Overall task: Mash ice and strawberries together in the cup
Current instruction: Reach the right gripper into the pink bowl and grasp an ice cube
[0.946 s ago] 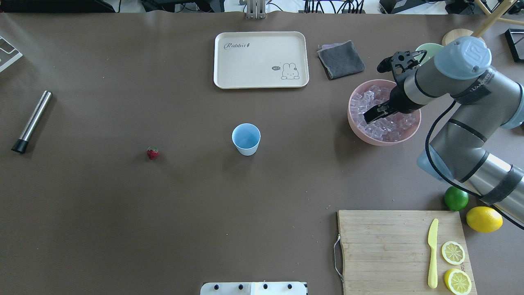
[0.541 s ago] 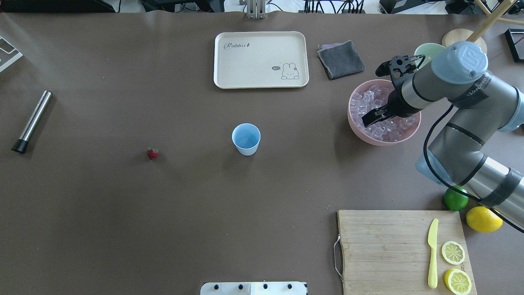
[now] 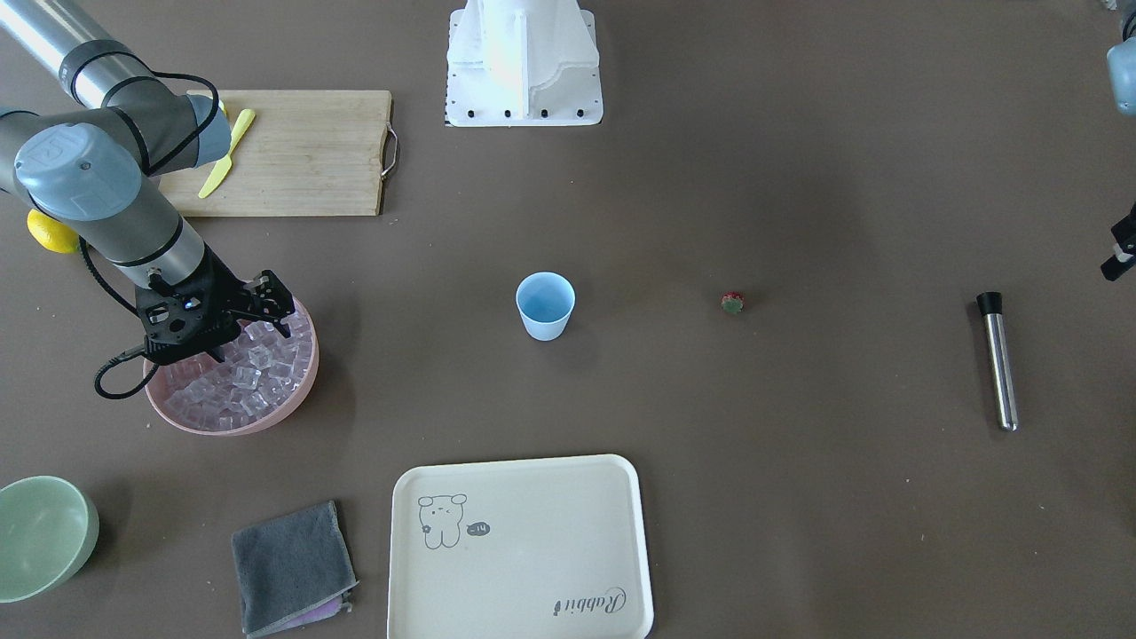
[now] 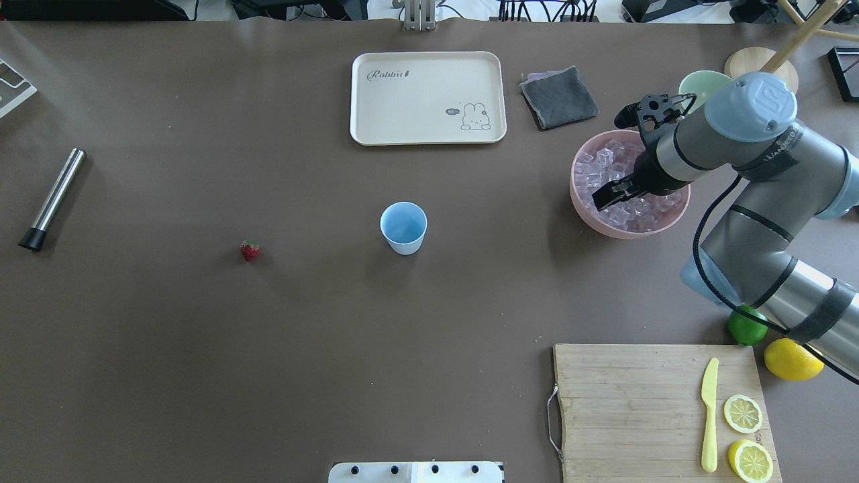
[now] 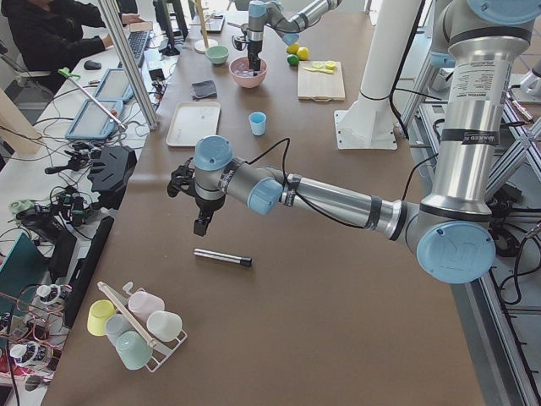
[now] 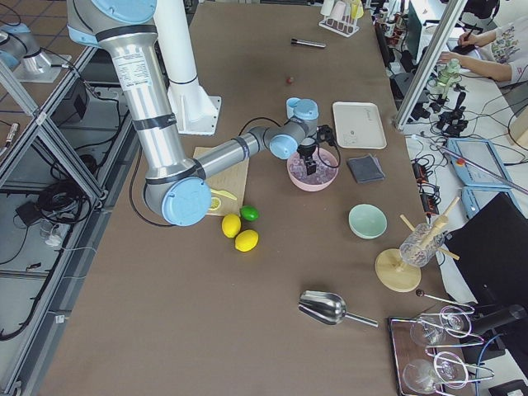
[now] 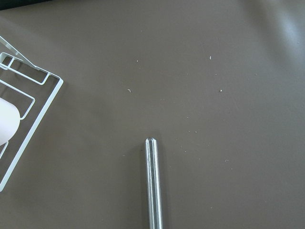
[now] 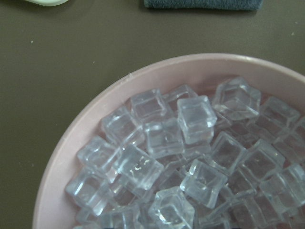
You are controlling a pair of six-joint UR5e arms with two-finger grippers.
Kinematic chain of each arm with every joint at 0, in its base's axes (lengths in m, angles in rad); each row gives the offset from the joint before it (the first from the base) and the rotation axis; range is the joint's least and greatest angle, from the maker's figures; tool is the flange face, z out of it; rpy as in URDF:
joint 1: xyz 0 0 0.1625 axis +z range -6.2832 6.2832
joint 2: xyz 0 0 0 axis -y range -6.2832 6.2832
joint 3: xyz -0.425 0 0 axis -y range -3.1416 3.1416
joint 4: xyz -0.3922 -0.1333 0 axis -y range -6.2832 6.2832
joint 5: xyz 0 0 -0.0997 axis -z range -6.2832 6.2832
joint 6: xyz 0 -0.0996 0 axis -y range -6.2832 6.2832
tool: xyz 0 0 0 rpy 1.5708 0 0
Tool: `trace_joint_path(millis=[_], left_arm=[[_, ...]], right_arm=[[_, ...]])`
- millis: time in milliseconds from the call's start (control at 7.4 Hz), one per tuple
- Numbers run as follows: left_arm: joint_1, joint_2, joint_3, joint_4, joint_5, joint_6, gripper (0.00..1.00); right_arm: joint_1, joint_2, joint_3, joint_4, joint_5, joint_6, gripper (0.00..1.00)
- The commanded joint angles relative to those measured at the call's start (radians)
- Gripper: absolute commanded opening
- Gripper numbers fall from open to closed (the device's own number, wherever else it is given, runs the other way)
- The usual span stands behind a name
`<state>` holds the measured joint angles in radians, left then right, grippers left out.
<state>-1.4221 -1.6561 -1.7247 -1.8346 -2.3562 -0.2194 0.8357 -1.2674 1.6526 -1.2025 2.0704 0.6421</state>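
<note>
The light-blue cup [image 4: 403, 227] stands upright mid-table, also in the front view [image 3: 545, 304], and looks empty. The strawberry [image 4: 249, 251] lies alone to its left. The ice [image 4: 604, 164] fills a pink bowl [image 4: 576, 201]; the right wrist view shows the cubes [image 8: 195, 117] close up. My right gripper [image 4: 607, 194] points down into the bowl, just over the ice, and looks open with nothing in it. My left gripper [image 5: 201, 224] hangs above a steel muddler [image 4: 52, 199] at the far left; I cannot tell whether it is open or shut.
A cream tray [image 4: 427, 97] and a grey cloth [image 4: 558, 97] lie at the back. A green bowl [image 4: 698, 82] stands behind the pink bowl. A cutting board [image 4: 631, 409] holds a knife and lemon slices, beside a lime [image 4: 747, 327] and a lemon [image 4: 793, 359].
My right arm has shifted a little and the gripper has sunk lower over the ice in the pink bowl. The cup, strawberry and muddler have not moved.
</note>
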Motion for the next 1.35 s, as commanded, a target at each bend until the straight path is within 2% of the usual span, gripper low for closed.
trace_joint_path(millis=[0,405,541,946,1216], left_arm=[[0.002,0.001,-0.001,-0.002,0.000,0.000,0.98],[0.003,0.002,0.002,-0.003,0.000,0.000,0.98],[0.003,0.002,0.005,-0.005,0.000,0.000,0.98],[0.005,0.002,0.005,-0.005,0.000,0.000,0.98],[0.005,0.002,0.007,-0.005,0.000,0.000,0.98]], right_arm=[[-0.006,0.012,-0.007,0.000,-0.001,0.008,0.83],[-0.009,0.014,-0.019,0.001,-0.015,0.007,0.82],[-0.009,0.014,-0.019,0.000,-0.015,0.007,0.79],[0.006,0.013,-0.014,0.000,-0.004,-0.004,0.60],[0.008,0.013,-0.014,-0.002,-0.004,-0.004,0.54]])
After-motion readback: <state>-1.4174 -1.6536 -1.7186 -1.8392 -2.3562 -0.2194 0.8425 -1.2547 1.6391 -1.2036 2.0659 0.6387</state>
